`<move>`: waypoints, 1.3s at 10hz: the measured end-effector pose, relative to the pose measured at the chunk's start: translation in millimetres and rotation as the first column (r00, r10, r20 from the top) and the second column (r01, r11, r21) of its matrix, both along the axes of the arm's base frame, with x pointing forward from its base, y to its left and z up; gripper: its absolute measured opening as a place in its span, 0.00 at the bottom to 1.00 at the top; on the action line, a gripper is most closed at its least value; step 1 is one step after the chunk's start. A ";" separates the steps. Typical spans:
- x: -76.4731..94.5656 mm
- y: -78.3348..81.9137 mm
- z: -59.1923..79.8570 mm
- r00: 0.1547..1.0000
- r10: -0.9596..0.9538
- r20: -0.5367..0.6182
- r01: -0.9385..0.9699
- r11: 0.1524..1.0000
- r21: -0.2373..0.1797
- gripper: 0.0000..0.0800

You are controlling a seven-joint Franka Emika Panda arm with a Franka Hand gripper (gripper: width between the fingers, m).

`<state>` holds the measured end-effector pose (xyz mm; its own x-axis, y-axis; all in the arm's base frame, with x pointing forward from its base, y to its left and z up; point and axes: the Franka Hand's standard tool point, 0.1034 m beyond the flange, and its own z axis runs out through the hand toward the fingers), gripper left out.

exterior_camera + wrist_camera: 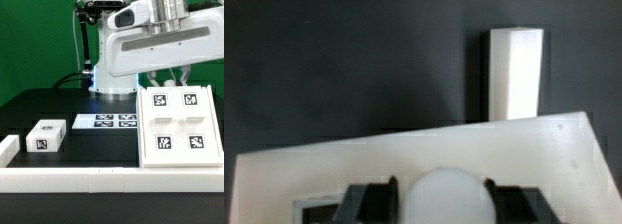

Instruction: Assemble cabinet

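The cabinet (178, 125) is clamped at its top edge by the pincer (172, 78). A drawer block (45, 137) is seen well apart.

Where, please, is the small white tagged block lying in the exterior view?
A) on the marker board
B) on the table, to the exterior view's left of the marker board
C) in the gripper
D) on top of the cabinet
B: the small block lies on the black table, left of the marker board and apart from the cabinet.
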<state>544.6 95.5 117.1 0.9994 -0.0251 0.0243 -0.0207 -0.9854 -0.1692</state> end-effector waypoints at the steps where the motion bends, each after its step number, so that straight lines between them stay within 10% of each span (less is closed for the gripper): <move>1: -0.1 0.0 -0.1 1.000 0.000 0.000 0.000 1.000 0.000 0.28; 7: 0.3 -5.9 63.6 0.991 -0.002 -0.137 0.006 0.999 0.032 0.28; 13: 16.4 -18.7 39.9 0.988 -0.050 -0.143 0.055 0.998 0.031 0.28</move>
<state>561.0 76.8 157.0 0.9899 -0.0759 -0.1201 -0.0985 -0.9758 -0.1953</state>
